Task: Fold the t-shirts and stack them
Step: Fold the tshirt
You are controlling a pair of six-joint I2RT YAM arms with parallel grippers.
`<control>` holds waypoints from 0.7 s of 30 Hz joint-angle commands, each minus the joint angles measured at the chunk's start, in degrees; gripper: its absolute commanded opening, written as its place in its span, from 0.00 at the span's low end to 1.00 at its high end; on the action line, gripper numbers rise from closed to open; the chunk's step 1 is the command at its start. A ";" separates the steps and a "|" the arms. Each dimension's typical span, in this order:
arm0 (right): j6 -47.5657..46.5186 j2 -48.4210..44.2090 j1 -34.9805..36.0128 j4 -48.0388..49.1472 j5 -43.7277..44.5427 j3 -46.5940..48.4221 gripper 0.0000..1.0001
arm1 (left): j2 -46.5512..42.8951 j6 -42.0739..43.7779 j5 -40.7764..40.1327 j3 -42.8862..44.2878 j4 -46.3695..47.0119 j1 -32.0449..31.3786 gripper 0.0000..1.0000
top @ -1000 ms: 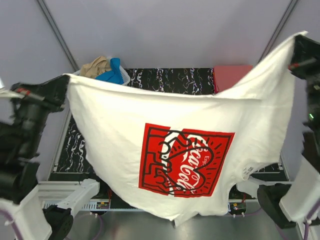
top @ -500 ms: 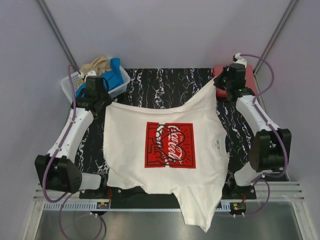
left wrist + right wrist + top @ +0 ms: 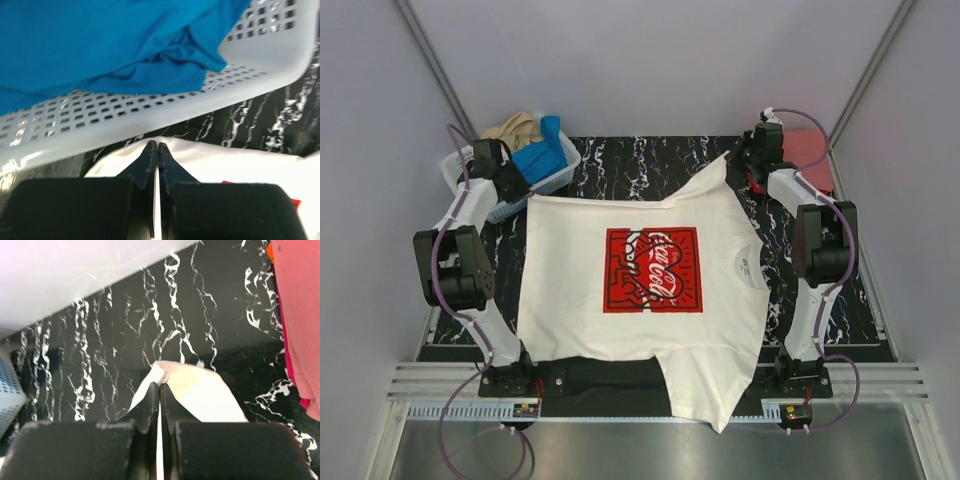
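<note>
A white t-shirt (image 3: 620, 320) with a red chest print (image 3: 651, 270) lies spread flat on the black marbled table (image 3: 640, 160). One part of it hangs over the near edge (image 3: 715, 400). My left gripper (image 3: 523, 195) is shut on its far left corner beside the basket; in the left wrist view the left gripper (image 3: 156, 146) pinches white cloth (image 3: 225, 160). At the far right corner my right gripper (image 3: 735, 160) is also shut on the shirt, and the right wrist view shows the right gripper (image 3: 159, 386) pinching the cloth tip (image 3: 200, 395). A red tee (image 3: 810, 155) lies far right.
A white lattice basket (image 3: 560, 172) at the far left holds a blue tee (image 3: 540, 158) and a tan one (image 3: 513, 130). The basket wall (image 3: 150, 115) stands just beyond my left fingertips. The red tee (image 3: 300, 315) lies right of my right gripper. Grey walls enclose the table.
The white shirt, held up in the air a second ago, has come down flat onto the table. Both arms have stretched toward the far side, still gripping its corners.
</note>
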 commanded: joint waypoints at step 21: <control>9.75 -40.26 0.04 -21.07 11.49 -29.63 0.00 | -4.38 8.98 -2.37 -1.60 -11.57 2.20 0.00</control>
